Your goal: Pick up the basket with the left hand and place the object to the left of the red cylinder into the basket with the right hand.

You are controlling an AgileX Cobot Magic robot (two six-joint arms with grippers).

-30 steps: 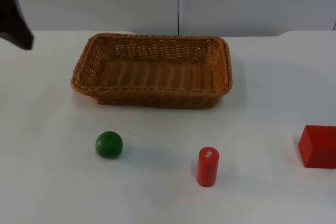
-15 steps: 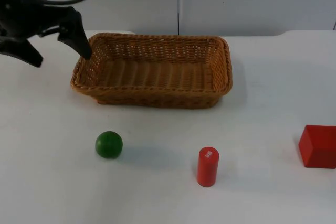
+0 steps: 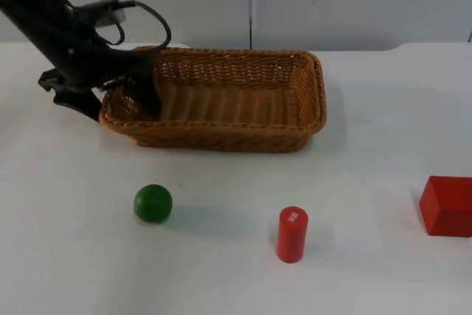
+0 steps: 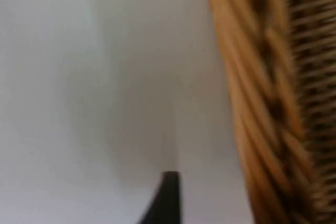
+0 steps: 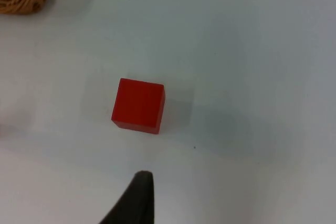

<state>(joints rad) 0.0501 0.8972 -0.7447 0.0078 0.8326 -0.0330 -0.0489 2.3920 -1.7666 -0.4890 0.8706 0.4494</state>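
Fingers (image 3: 118, 101) of the left arm straddle the basket (image 3: 221, 101) rim.

**Woven wicker, painted blocks, matt table**

The basket (image 3: 221, 101) is woven wicker, tan and ribbed, its braided rim (image 4: 257, 103) thick and rough. The green ball (image 3: 153, 203), red cylinder (image 3: 291, 234) and red cube (image 5: 138, 105) have smooth, even, opaque coats (paint or plastic, hard to tell). The table (image 3: 369, 271) is smooth matt white. The left gripper (image 3: 122, 97) is matt black.
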